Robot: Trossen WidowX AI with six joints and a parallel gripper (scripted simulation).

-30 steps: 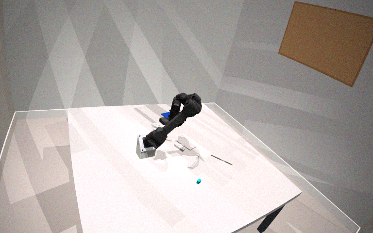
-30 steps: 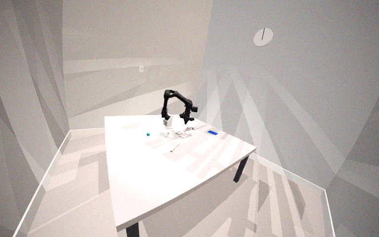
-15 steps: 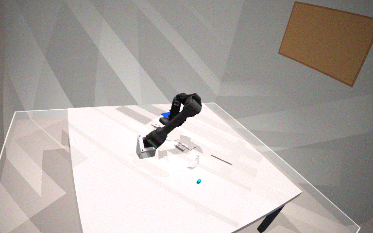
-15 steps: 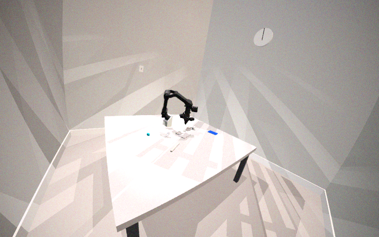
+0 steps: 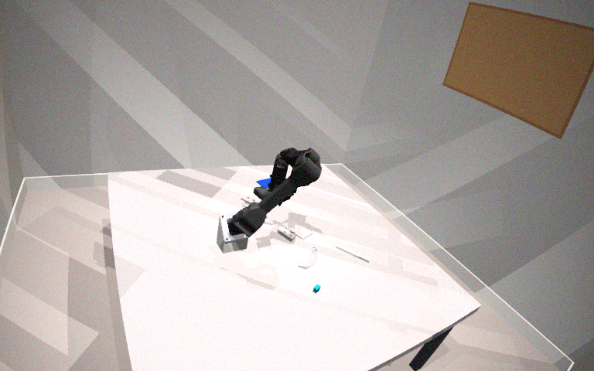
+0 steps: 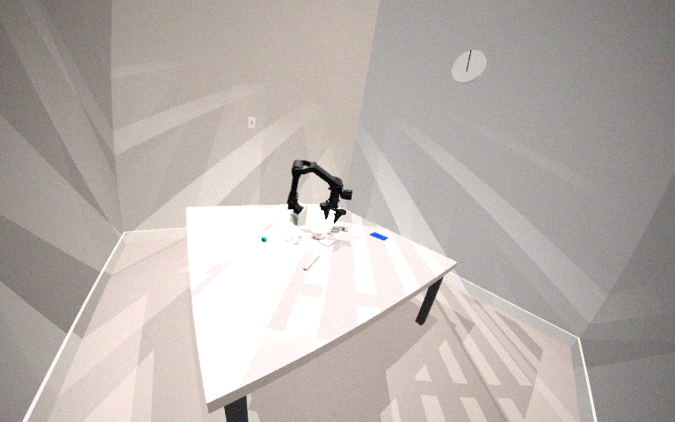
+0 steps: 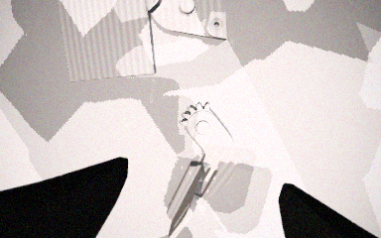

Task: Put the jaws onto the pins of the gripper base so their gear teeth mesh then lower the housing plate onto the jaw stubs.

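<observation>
In the wrist view a pale jaw [image 7: 201, 127] with gear teeth lies on the table, its grey finger part pointing down the picture. My gripper [image 7: 203, 179] [image 6: 331, 219] is open around that jaw's lower part, touching nothing visible. The fingers show as black shapes on both sides. A pale part with a round pin and a holed tab, apparently the gripper base [image 7: 193, 24], is at the wrist view's top edge, partly cut off. A ribbed plate, apparently the housing plate [image 7: 99, 57], lies left of it. The second jaw cannot be told apart for certain.
A blue flat piece [image 5: 263, 182] [image 6: 379, 236], a thin rod [image 5: 352, 253] [image 6: 311, 262], a pale curved object [image 5: 308, 260] [image 6: 293, 239] and a cyan cube [image 5: 316, 288] [image 6: 264, 239] lie on the table. A grey box [image 5: 234, 245] stands at the arm's base.
</observation>
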